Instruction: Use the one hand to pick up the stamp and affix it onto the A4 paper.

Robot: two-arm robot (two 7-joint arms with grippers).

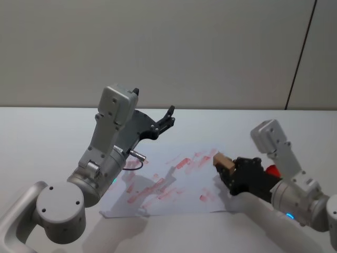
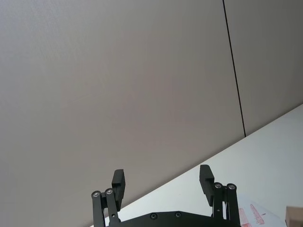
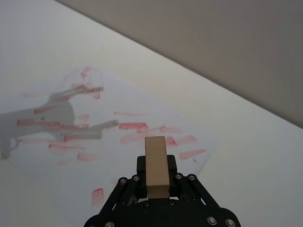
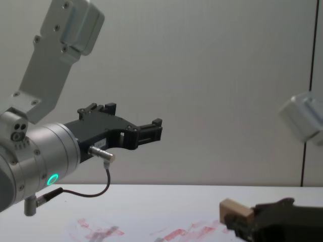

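- Holding the small pale wooden stamp block (image 3: 156, 163) is the black right gripper (image 3: 156, 183). Its fingers are clenched on the block's near end, so the rest of the block juts out past the fingertips.
- In the head view the stamp (image 1: 223, 161) sits over the right-hand edge of the white A4 paper smeared with red prints (image 1: 181, 197). The chest view suggests it hangs just above the sheet and not on it, though that gap is hard to judge.
- The red base is hidden, so I cannot tell which way the inked face points. My advice is to turn the wrist until that face lies flat and parallel to the paper before lowering.
- Aim for a bare patch. The right-hand margin of the paper near the stamp looks less crowded than the middle, where prints overlap.
- Come straight down, press evenly, and lift straight up. Any sideways drag would likely add another smear like those across the sheet.
- The paper's near edge looks a little lifted off the white tabletop (image 1: 52, 137), so a firm, square press should help stop it shifting.
- The grey left arm's black gripper (image 1: 167, 118) is raised well above the paper's far edge. Its fingers are spread and hold nothing, and it can stay out of the way.
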